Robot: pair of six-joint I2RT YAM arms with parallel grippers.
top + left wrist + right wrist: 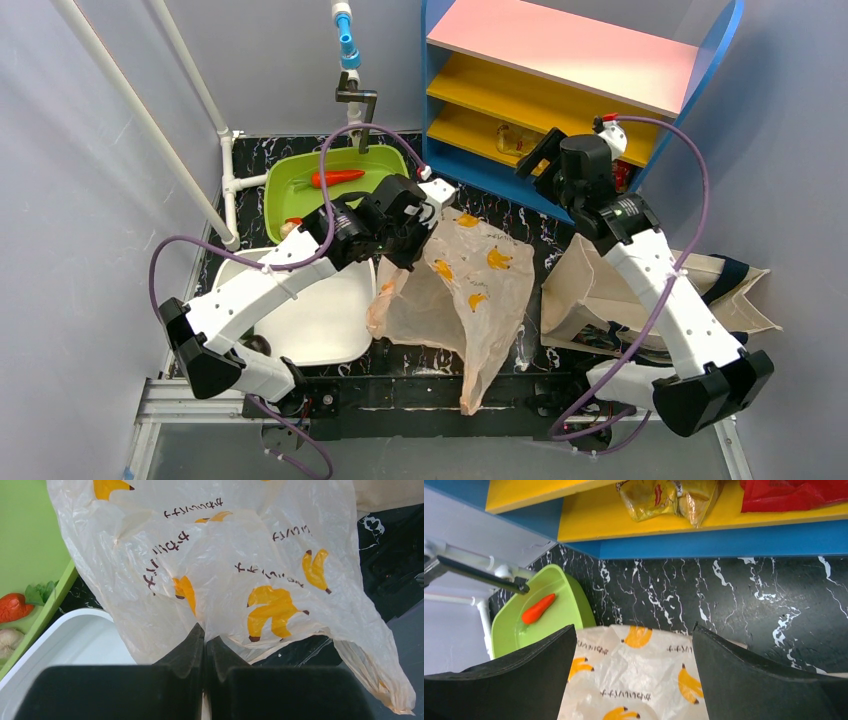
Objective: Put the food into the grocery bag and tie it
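Two grippers: left gripper (204,639) well above the table at the bag, right gripper (634,630) up near the shelf (589,525).
Left gripper state: jaws closed, pinching the film of the grocery bag (250,555).
Right gripper state: jaws wide apart, holding nothing.
Grocery bag: crumpled on the black table (724,590), one edge lifted at the left fingertips, spread below the right gripper, apart from it.
Carrot (538,608): inside the green basin (509,630), left of the bag.
Yellow packet (649,497): on the shelf.

A green basin (290,195) sits below the faucet (355,100), a white tub (335,320) just beside it; a cream canvas tote (585,290) slumps before the blue shelf unit (490,172).
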